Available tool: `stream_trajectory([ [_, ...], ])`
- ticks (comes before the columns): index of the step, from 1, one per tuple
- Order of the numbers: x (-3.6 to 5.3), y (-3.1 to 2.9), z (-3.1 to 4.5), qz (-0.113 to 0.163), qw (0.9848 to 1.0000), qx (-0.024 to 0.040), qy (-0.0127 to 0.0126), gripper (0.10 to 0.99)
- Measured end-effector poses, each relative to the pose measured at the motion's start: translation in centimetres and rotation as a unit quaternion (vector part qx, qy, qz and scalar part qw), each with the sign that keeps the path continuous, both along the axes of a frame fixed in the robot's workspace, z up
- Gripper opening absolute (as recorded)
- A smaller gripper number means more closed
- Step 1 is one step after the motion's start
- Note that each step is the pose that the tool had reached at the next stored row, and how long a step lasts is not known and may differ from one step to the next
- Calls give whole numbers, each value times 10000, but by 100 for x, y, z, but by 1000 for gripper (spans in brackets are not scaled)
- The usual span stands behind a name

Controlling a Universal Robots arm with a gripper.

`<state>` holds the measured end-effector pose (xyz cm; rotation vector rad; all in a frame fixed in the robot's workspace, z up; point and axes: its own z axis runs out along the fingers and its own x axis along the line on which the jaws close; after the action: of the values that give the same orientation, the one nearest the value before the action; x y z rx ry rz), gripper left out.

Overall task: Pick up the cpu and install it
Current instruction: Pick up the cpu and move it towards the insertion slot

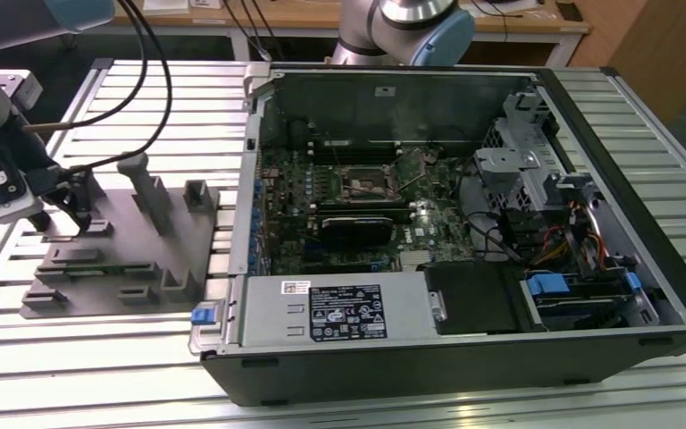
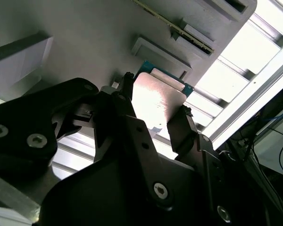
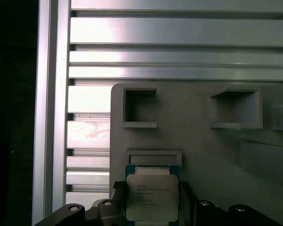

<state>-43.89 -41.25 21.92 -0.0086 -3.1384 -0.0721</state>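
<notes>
The cpu is a flat silver square with a thin green rim, also seen from below the wrist as cpu. In both wrist views a black finger presses against each of its two opposite edges, so my gripper is shut on it. It sits low over the grey fixture tray, just beside a shallow rectangular recess. In the exterior view my gripper hangs over the tray at the exterior view's left. The open computer case lies to its right, with the motherboard's cpu socket in the middle.
The tray carries upright posts and several pockets. Black cables loop down to my wrist. Inside the case are a black block, a power supply and drive cages. Everything rests on a slatted aluminium table.
</notes>
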Motion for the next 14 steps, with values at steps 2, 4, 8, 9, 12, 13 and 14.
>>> stream_trajectory([
  [2, 0, 0, 4, 0, 10000, 0, 0, 541],
  [4, 0, 0, 9, 0, 10000, 0, 1, 541],
  [8, 0, 0, 19, 0, 10000, 0, 0, 541],
  [9, 0, 0, 23, 0, 10000, 0, 0, 541],
  [12, 0, 0, 33, 0, 10000, 0, 1, 541],
  [13, 0, 0, 37, 0, 10000, 0, 0, 541],
  [14, 0, 0, 40, 0, 10000, 0, 0, 541],
])
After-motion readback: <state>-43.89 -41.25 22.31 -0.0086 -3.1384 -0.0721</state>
